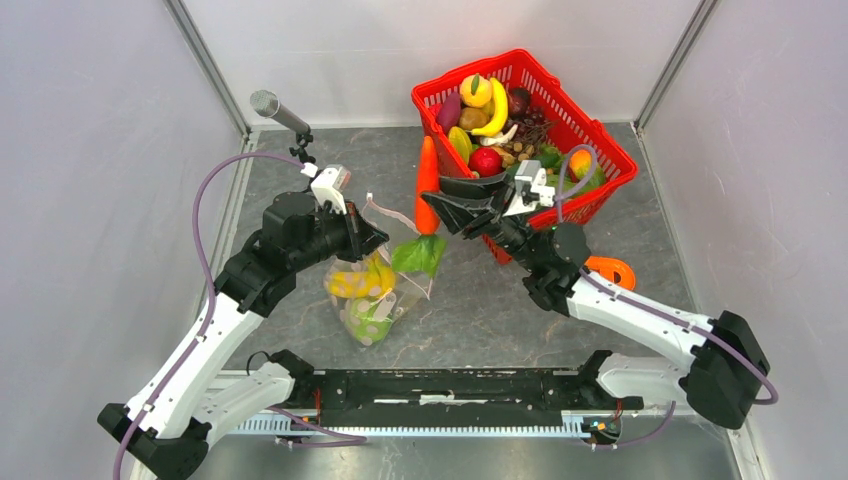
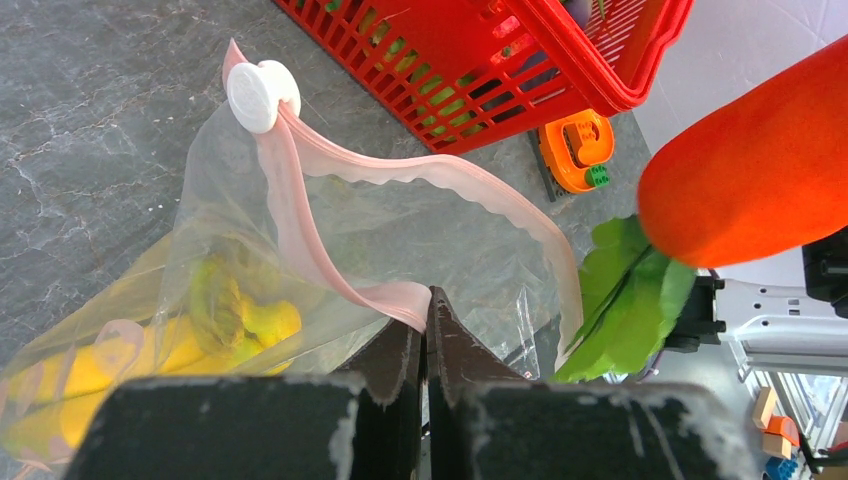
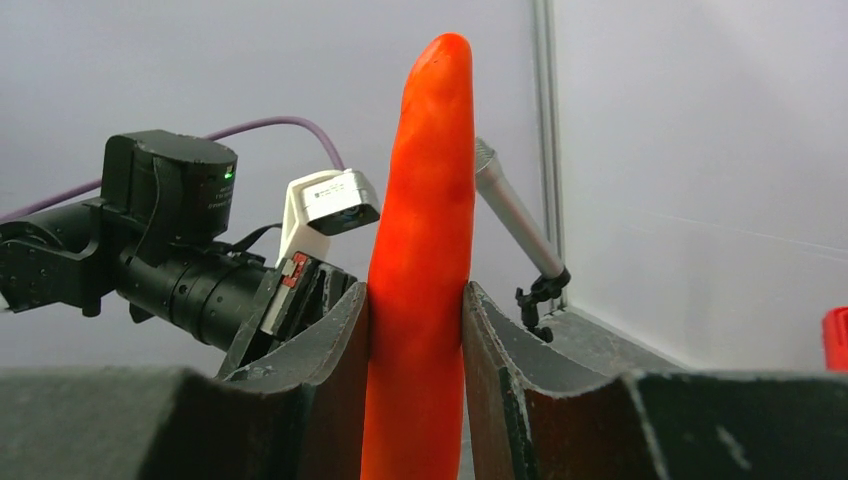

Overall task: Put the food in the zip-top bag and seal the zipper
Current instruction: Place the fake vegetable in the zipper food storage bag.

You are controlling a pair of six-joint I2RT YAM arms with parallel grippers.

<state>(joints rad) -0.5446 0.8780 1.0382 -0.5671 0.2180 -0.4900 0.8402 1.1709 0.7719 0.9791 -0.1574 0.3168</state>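
The zip-top bag hangs lifted off the table, with yellow bananas and other food inside. My left gripper is shut on its pink zipper, near the middle of the strip. A white slider sits at the far end of the strip. The bag's mouth gapes open toward the right. My right gripper is shut on an orange carrot, held tip up. In the top view the carrot lies just right of the bag's mouth, its green leaves at the opening.
A red mesh basket full of toy fruits and vegetables stands at the back right. An orange toy piece lies on the table right of my right arm. A microphone on a small stand stands at the back left corner.
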